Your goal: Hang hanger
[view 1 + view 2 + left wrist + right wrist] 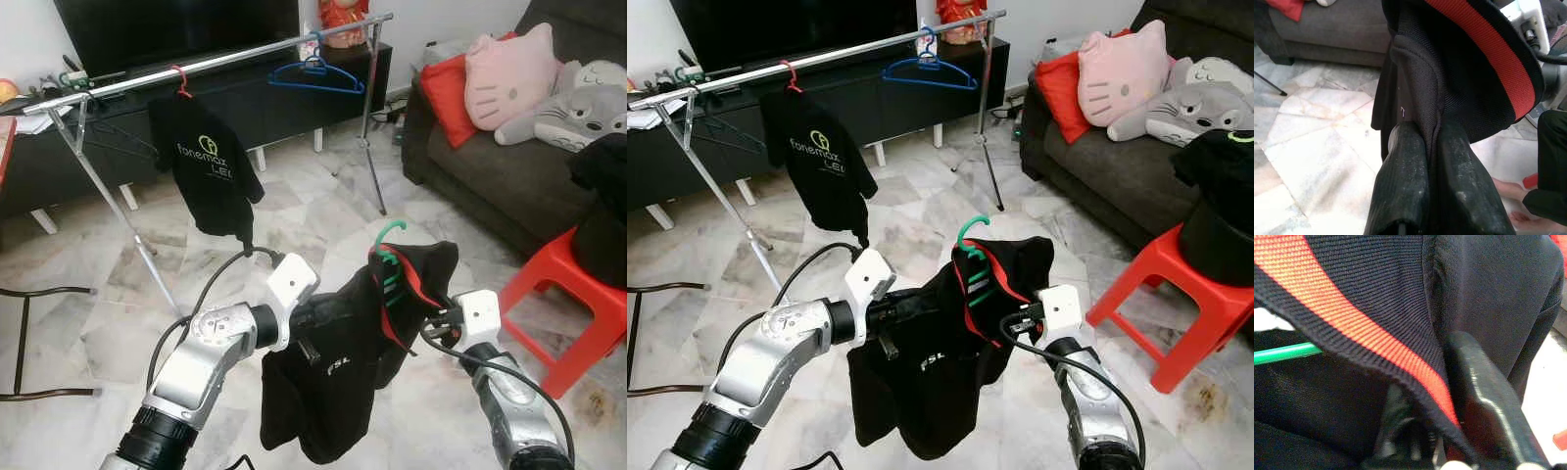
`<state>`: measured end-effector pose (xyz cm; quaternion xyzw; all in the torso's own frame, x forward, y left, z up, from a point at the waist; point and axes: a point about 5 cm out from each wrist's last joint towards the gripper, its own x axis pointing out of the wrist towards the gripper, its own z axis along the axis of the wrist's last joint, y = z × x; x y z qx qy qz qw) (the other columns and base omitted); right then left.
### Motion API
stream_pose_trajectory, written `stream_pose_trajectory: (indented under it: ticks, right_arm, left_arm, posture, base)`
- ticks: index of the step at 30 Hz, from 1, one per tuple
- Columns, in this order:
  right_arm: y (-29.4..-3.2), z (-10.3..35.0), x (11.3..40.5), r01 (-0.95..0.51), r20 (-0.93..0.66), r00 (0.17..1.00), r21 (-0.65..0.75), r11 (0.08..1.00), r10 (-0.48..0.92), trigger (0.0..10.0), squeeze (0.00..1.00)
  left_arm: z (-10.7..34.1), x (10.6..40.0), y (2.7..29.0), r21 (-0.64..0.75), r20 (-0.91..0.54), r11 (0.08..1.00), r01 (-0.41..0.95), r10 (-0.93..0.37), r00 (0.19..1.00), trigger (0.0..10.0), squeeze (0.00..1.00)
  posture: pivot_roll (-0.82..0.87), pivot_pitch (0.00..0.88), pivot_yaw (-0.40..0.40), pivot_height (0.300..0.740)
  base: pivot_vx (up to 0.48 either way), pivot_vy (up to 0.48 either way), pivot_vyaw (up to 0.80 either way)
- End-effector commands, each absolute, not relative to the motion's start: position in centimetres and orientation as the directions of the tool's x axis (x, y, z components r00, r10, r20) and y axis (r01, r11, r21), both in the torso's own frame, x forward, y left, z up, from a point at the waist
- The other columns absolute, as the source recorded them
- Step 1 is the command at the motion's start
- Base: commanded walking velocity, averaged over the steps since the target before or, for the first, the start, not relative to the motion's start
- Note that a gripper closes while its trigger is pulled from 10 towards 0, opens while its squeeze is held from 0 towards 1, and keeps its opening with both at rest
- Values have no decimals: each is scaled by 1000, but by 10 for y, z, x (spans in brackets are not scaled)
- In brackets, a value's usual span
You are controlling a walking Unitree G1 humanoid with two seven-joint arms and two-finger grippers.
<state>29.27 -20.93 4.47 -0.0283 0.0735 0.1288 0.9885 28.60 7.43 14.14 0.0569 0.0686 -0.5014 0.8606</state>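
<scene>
1. Left gripper (1432, 161): two long black fingers pressed together on a fold of the black shirt with the red neck band (333, 362), holding its shoulder at about 9 o'clock of the garment.
2. Right gripper (1449, 396): fingers open around the edge of the same shirt near the red band, at about 3 o'clock of it.
3. Between them: green plastic hanger (390, 257) inside the shirt, hook standing up at 12 o'clock, not yet on anything.
4. Farther out, toward 11 o'clock: long silver metal clothes rail (235, 61), well apart from the hook, already carrying a black printed shirt on a red hanger (206, 162) and a bare blue hanger (318, 76).
5. At 3 o'clock: red plastic stool (563, 299) and dark sofa (490, 186).
6. Likely risks: grip on cloth alone, so hanger free to tilt or slip out; hook missing the rail; snagging the neighbouring hangers.
</scene>
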Motion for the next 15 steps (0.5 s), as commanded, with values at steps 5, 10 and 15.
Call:
stream_pose_trajectory:
  ticks: [5, 10, 15]
  right_arm:
    - [-209, 44, 294, -255, -159, 957, -48, 966, 244, 0, 0]
    - [-208, 43, 294, -255, -164, 956, -48, 966, 244, 0, 0]
    - [-209, 43, 295, -252, -165, 957, -53, 966, 240, 0, 0]
  left_arm:
    - [161, 283, 73, 67, -115, 463, 884, -876, 468, 10000, 0]
    - [165, 280, 73, 68, -113, 443, 894, -887, 448, 10000, 0]
    - [165, 278, 73, 70, -123, 433, 899, -890, 438, 10000, 0]
  posture:
    - [-108, 0, 44, 740]
    - [-106, 0, 43, 740]
    - [-107, 0, 43, 740]
  base:
    - [0, 0, 0]
    - [0, 0, 0]
    - [0, 0, 0]
